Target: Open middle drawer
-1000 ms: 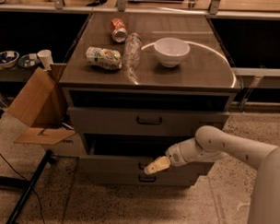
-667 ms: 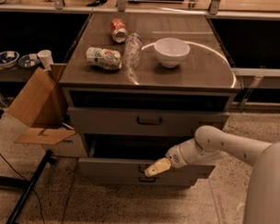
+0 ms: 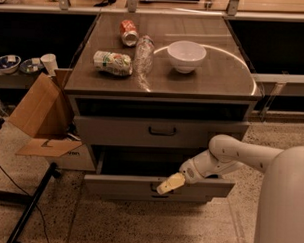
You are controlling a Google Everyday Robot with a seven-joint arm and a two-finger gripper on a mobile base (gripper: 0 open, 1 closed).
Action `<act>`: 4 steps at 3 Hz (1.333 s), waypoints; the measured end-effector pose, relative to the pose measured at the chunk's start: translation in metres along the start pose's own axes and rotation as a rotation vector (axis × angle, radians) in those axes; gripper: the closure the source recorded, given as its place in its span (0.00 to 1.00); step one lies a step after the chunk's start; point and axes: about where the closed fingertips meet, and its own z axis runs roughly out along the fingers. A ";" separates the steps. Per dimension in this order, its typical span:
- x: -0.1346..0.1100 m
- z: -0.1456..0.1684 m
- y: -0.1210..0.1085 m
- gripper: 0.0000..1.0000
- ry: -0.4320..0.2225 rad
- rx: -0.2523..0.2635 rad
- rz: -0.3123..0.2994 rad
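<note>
The middle drawer (image 3: 115, 184) is a wide grey drawer with a low front. It stands pulled partly out of the cabinet, with a dark gap behind its front. My gripper (image 3: 165, 186) is at the centre of that front, its tan fingers (image 3: 173, 182) apart at the small black handle (image 3: 152, 189), which they mostly hide. My white arm (image 3: 231, 156) reaches in from the right. The drawer above (image 3: 161, 131) is shut and its black handle shows.
On the cabinet top (image 3: 218, 81) are a white bowl (image 3: 186, 55), a clear bottle (image 3: 143, 55), a crushed can (image 3: 113, 62) and a red can (image 3: 128, 32). An open cardboard box (image 3: 39, 114) and a black stand leg (image 3: 31, 204) are on the floor at left.
The middle drawer has slid further out toward the camera. My gripper has moved with it, slightly down and forward, staying at the handle.
</note>
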 end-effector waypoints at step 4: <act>0.008 -0.001 0.011 0.00 0.072 -0.030 0.037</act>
